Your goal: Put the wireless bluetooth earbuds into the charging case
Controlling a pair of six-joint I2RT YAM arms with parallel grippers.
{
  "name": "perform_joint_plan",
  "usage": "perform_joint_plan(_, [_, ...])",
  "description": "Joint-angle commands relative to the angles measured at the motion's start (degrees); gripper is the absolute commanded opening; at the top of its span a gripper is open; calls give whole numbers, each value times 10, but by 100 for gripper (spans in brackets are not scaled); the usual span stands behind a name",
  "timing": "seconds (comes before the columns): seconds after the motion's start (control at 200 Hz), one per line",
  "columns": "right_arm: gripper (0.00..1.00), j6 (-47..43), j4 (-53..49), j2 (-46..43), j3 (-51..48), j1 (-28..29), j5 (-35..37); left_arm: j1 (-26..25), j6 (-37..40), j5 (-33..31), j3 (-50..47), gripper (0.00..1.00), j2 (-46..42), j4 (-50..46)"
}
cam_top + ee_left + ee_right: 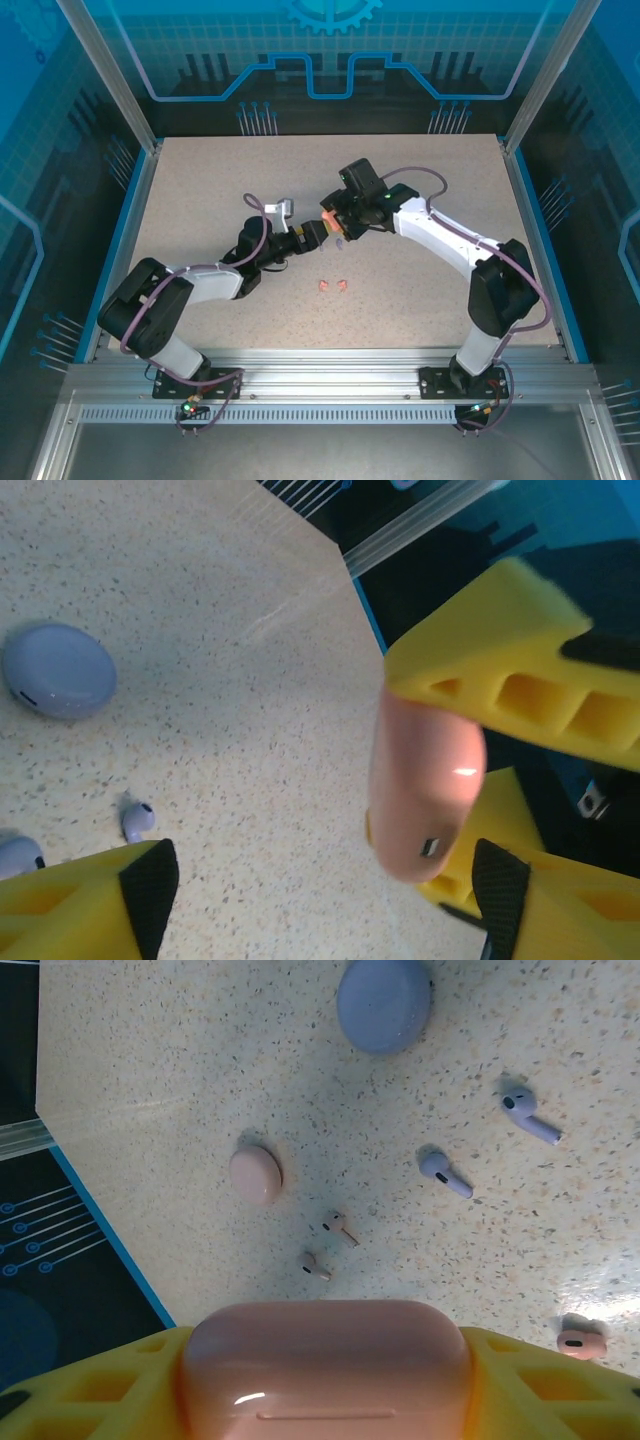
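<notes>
My right hand (320, 1405) grips the coral case (325, 1360). My left hand (322, 890) is wide open, right by it. If I pinch crooked, it may pop out. The coral earbuds (331, 285) lie at six o'clock from the case.

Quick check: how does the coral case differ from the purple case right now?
The coral case is held in the right gripper, off the table; the purple case lies free on it. The coral case is salmon-coloured, the purple case lilac. Both are rounded and look shut.
</notes>
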Motion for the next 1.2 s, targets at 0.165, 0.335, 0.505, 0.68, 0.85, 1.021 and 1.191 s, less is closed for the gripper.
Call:
perform_joint_plan(0.165, [61, 23, -20, 22, 30, 19, 10, -5, -12, -38, -13, 68, 13, 63])
perform_joint_plan(0.335, [60, 23, -20, 22, 30, 22, 10, -8, -19, -42, -9, 62, 30, 81])
perform_joint_plan(0.505, [60, 25, -20, 27, 34, 25, 9, -13, -25, -44, -3, 59, 45, 93])
perform_joint_plan(0.68, [60, 26, -19, 29, 36, 27, 9, -16, -25, -45, 6, 57, 51, 94])
perform_joint_plan(0.85, [60, 27, -19, 32, 36, 29, 9, -17, -26, -49, 10, 56, 57, 93])
perform_joint_plan(1.021, [60, 28, -15, 35, 35, 29, 1, -20, -31, -58, 3, 48, 66, 119])
perform_joint_plan(1.191, [60, 28, -14, 32, 32, 31, 2, -19, -49, -58, -9, 42, 86, 162])
